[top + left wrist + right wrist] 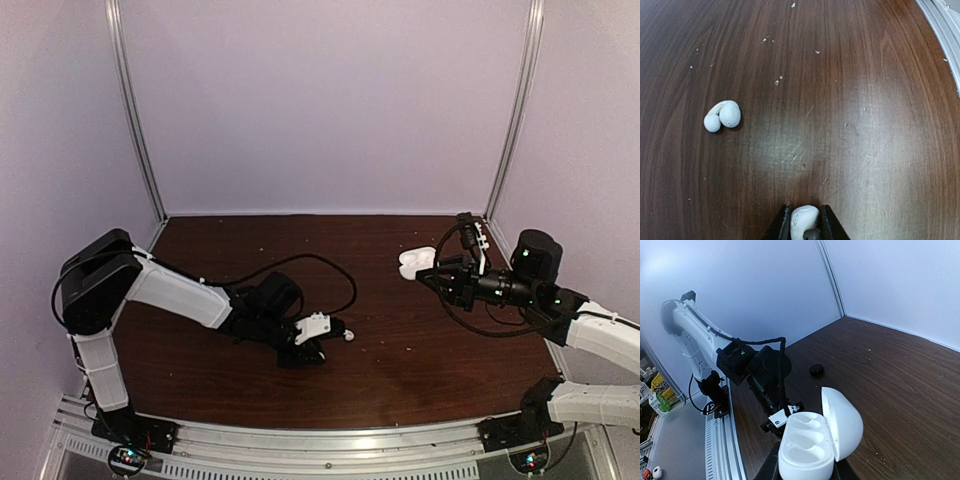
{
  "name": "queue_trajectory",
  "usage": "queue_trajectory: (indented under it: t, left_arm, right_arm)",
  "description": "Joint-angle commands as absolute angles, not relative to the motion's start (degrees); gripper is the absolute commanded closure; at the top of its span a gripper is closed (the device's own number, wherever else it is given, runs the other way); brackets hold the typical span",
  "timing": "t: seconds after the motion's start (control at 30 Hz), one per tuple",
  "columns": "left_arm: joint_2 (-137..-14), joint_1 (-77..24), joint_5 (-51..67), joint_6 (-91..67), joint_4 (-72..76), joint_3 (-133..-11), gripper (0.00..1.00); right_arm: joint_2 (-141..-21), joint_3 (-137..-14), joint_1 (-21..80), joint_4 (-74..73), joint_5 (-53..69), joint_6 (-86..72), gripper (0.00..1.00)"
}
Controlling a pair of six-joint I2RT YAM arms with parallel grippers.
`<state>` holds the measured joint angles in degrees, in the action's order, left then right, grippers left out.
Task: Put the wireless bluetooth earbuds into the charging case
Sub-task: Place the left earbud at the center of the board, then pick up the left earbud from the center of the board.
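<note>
Your left hand pinches one white earbud low over the desk. The other white earbud lies loose nearby among pale crumbs. Your right hand grips the open charging case. A small black object sits beyond it.

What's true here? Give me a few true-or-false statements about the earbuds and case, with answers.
1. The right gripper holds the charging case with its lid open. True.
2. White earbuds already sit in the case. False: its wells are empty.
3. The left gripper pinches a white earbud. True.
4. The second white earbud lies on a tray. False: it lies on the bare wooden table.
</note>
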<state>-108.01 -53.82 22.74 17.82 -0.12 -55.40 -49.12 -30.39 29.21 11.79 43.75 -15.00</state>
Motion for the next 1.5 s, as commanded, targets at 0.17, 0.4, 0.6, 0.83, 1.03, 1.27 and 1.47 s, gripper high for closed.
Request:
queue_trajectory:
  t: [0.17, 0.4, 0.6, 0.83, 1.03, 1.27, 1.47]
  left_arm:
    - [-103.8, -52.6, 21.9, 16.7, 0.3, -53.5, 0.76]
    - [-104.4, -52.6, 22.4, 16.2, 0.3, -53.3, 0.75]
    - [-104.9, -52.5, 22.7, 16.1, 0.3, -53.5, 0.77]
    - [-104.8, -52.5, 22.8, 16.3, 0.3, -53.7, 0.88]
    - [-104.8, -52.5, 22.7, 16.6, -1.5, -54.2, 0.95]
    - [-96.0, -52.5, 22.9, 17.0, -0.4, -54.5, 0.99]
    - [-84.4, -53.5, 22.3, 17.9, 1.9, -55.9, 0.99]
  right_arm:
    - [-49.3, -31.3, 28.8, 13.1, 44.5, -15.1, 1.0]
    - [-49.4, -31.4, 28.8, 13.1, 44.7, -15.1, 1.0]
    - [-49.3, -31.4, 28.8, 12.9, 44.6, -15.0, 1.0]
    - [-49.5, -31.4, 28.8, 13.0, 44.6, -15.0, 1.0]
    - [-49.5, -31.5, 28.8, 12.9, 44.6, -15.0, 1.0]
    - [-50.1, -30.9, 28.8, 14.5, 46.3, -15.5, 1.0]
    - [-51.5, -30.1, 29.0, 19.9, 51.0, -16.9, 1.0]
